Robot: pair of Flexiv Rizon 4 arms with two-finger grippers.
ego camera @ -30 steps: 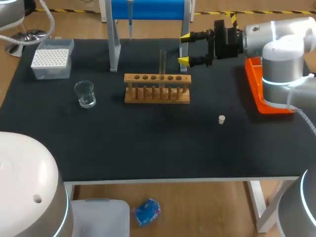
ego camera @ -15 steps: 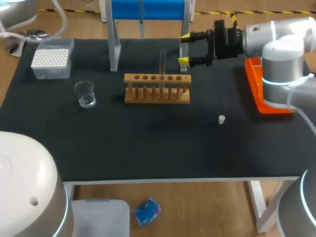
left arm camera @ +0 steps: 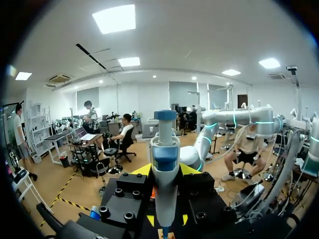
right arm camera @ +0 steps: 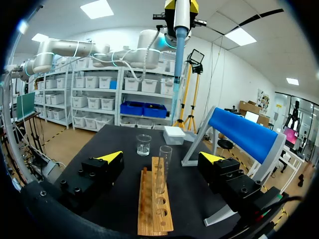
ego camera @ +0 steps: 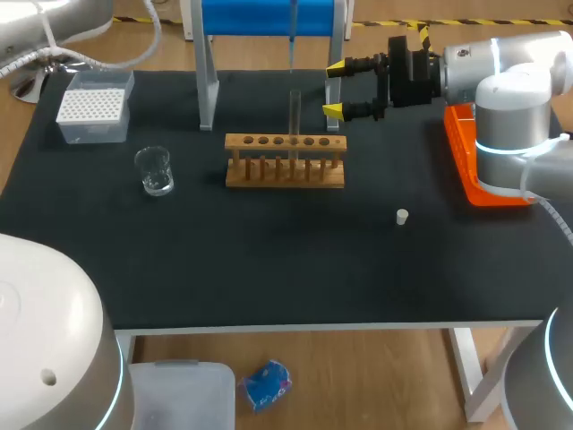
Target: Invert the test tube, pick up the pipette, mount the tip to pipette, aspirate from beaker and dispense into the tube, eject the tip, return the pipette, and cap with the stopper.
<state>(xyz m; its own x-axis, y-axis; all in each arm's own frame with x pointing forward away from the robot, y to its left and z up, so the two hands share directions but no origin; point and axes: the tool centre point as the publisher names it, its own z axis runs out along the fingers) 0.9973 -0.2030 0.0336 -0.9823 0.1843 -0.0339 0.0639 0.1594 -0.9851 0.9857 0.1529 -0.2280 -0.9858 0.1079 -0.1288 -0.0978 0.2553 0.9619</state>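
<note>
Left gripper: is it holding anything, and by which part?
The left gripper holds the pipette by its white upper body; the shaft hangs below.

Tube (ego camera: 295,121) in rack (ego camera: 285,161); beaker (ego camera: 155,170) L, stopper (ego camera: 402,216) near-R.

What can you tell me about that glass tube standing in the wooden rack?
The test tube is a slim, clear glass cylinder, standing upright in a middle hole of the wooden rack, open mouth up and uncapped. Only the rack touches it. Whether it holds any liquid cannot be told. The right gripper hangs open nearby, apart from it.
</note>
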